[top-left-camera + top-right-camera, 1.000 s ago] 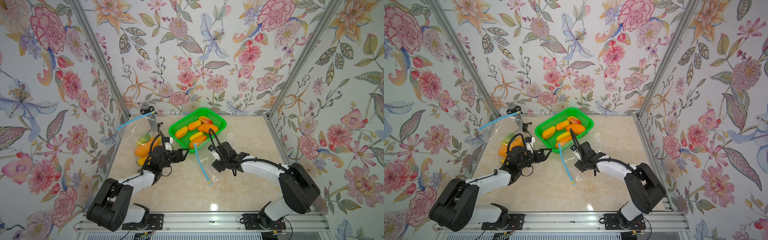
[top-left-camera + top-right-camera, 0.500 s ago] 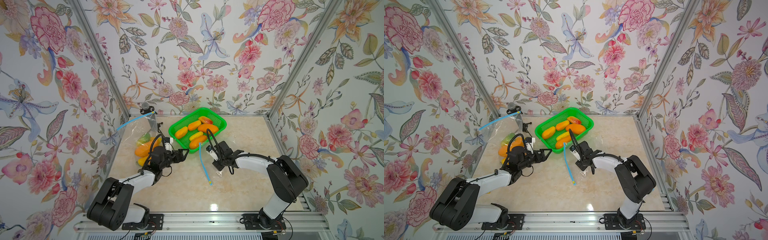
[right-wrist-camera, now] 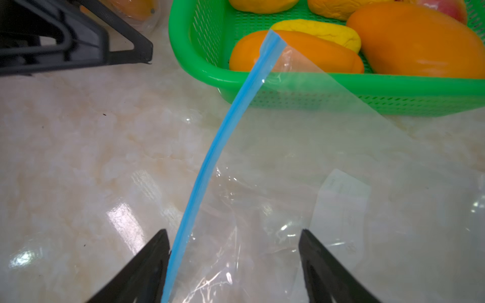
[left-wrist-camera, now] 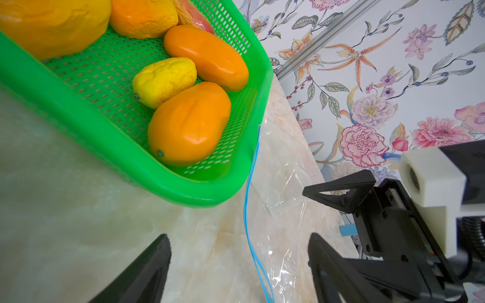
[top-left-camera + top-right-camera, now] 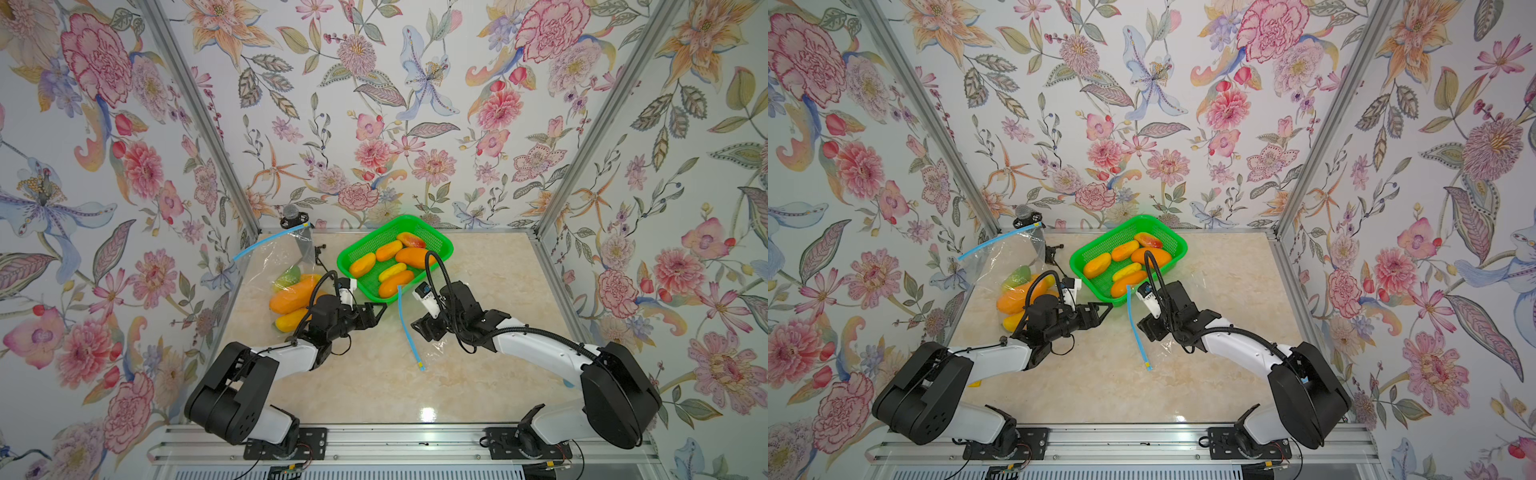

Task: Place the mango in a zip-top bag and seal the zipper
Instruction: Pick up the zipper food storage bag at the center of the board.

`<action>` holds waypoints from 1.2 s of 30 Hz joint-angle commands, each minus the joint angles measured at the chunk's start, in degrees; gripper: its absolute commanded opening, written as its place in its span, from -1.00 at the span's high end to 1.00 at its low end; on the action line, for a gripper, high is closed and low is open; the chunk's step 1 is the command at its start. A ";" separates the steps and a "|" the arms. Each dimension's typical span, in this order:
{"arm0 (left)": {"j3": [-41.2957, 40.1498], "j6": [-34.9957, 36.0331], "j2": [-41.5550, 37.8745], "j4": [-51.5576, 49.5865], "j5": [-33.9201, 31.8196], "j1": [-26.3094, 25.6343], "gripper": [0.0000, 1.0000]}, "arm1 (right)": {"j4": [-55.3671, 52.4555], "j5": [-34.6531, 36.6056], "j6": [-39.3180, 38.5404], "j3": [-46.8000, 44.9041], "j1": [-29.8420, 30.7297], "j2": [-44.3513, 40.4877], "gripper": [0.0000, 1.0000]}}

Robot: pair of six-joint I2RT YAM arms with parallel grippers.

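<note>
We saw both claws with their jaws apart and nothing held in either. The left claw (image 4: 238,236) hovered low over the bench (image 5: 374,395), just off the near corner of the green basket (image 4: 183,194). The right claw (image 3: 233,230) hung over the empty zip-top bag (image 3: 288,157), which lay flat and crumpled on the bench beside the basket. One of its fingers (image 3: 147,265) stood just beside the blue zipper (image 3: 210,157). The zipper ran from between the two claws up to the basket, where its far end touched the basket's wall. We could not tell whether it was pressed shut along its whole length.

The mangoes were in the basket and none was in this bag. An orange mango (image 4: 189,123) lay nearest the corner by the zipper, touching a smaller yellow mango (image 4: 164,81). More orange ones lay behind them.

Behind the left arm, against the side wall, a second clear bag (image 5: 291,291) held several mangoes, with its own blue zipper raised.
</note>
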 commanded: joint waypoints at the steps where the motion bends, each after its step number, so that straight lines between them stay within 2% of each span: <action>1: 0.26 -0.18 1.02 1.60 -0.93 -0.34 -0.67 | -0.12 4.31 3.43 -0.79 2.69 3.45 -0.56; 5: 0.53 0.50 1.05 0.74 -0.93 -0.34 -0.68 | -2.85 7.96 3.32 2.08 4.84 8.88 -0.55; 9: 0.50 0.85 1.20 0.41 -1.37 -0.34 -0.68 | -3.27 7.47 3.15 3.55 4.98 11.51 -0.47; 13: 0.65 0.48 2.14 1.22 -0.84 -0.34 -0.69 | -3.79 6.15 2.98 3.71 4.15 13.04 -0.22; 16: 0.68 0.76 2.61 1.22 -0.75 -0.34 -0.69 | -3.52 4.63 2.98 3.27 3.32 13.13 0.08; 20: 0.81 0.65 3.22 1.63 -0.41 -0.34 -0.69 | -3.02 2.32 2.88 2.72 1.96 13.52 0.29; 24: 0.68 0.48 3.33 1.99 -0.18 -0.32 -0.69 | -2.38 0.41 3.10 2.13 0.71 12.95 0.36; 26: 0.74 0.44 3.33 2.04 -0.18 -0.34 -0.69 | -2.26 -1.02 3.39 1.88 -0.14 12.62 0.48; 36: 0.90 0.57 3.40 1.99 -0.14 -0.36 -0.69 | -1.66 -7.41 4.98 1.58 -2.93 13.18 0.78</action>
